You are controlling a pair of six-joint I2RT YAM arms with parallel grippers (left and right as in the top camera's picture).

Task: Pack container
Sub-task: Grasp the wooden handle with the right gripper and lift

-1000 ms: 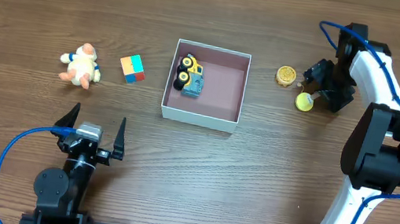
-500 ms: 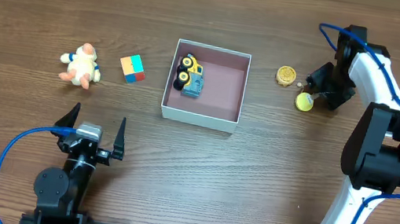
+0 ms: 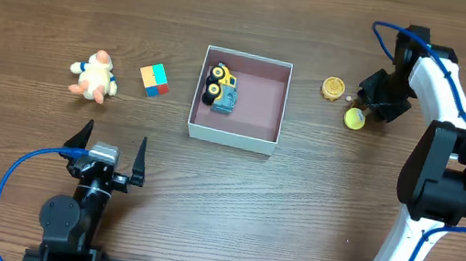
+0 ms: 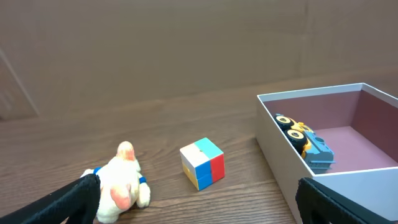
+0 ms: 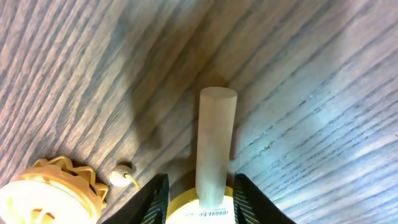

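Right gripper (image 5: 199,182) fingers straddle yellow toy (image 5: 184,213) (clear stick protruding ahead); left gripper (image 4: 196,183) fingers spread, empty; container (image 3: 232,137) holds truck (image 3: 222,89).

Yellow round piece (image 5: 200,210) cut by bottom edge, gold toy (image 5: 53,190) cropped at corner, container (image 4: 277,152) running off right edge in left wrist view.

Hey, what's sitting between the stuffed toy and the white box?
A colourful cube lies between the stuffed toy and the box, clearest in the overhead view.

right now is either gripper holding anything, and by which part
Left gripper is empty. Right gripper straddles the yellow toy at its round yellow end; whether it is clamped cannot be told.
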